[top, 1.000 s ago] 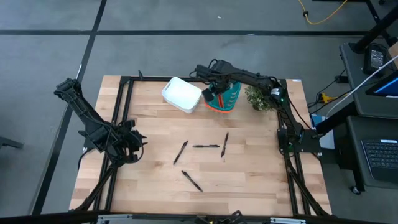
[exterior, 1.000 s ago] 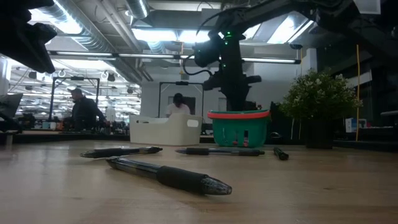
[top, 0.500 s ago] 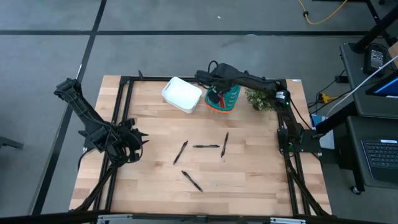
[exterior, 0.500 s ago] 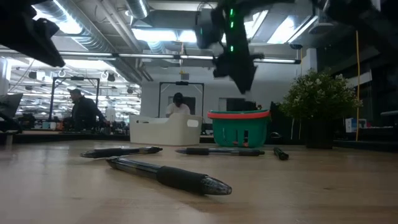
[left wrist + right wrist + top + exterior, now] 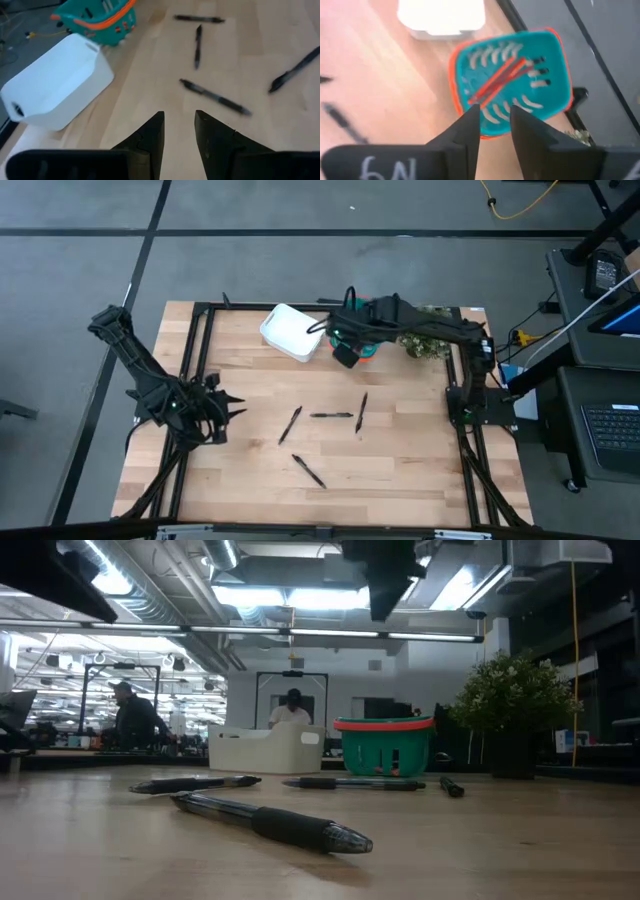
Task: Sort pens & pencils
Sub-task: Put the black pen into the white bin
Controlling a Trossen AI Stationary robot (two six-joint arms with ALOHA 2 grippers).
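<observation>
Several black pens lie flat on the wooden table: one (image 5: 291,424), one (image 5: 331,415), one (image 5: 361,411) and one nearer the front (image 5: 308,470); the low view shows the closest (image 5: 270,823). Red and orange pencils (image 5: 497,80) lie inside the teal basket (image 5: 555,75) at the table's far side. My right gripper (image 5: 492,112) hangs open high above the basket's near rim, empty; from overhead it is here (image 5: 345,354). My left gripper (image 5: 178,120) is open and empty at the table's left (image 5: 216,405), pointing toward the pens.
A white bin (image 5: 293,332) stands left of the teal basket (image 5: 372,342). A small potted plant (image 5: 425,340) stands right of it. Black frame rails run along the table's left and right sides. People show in the room beyond (image 5: 135,720).
My right gripper has risen from inside the teal basket, up to near the top of the low view, and come a little toward the table's near edge. The pencils stay in the basket. The pens have not moved.
</observation>
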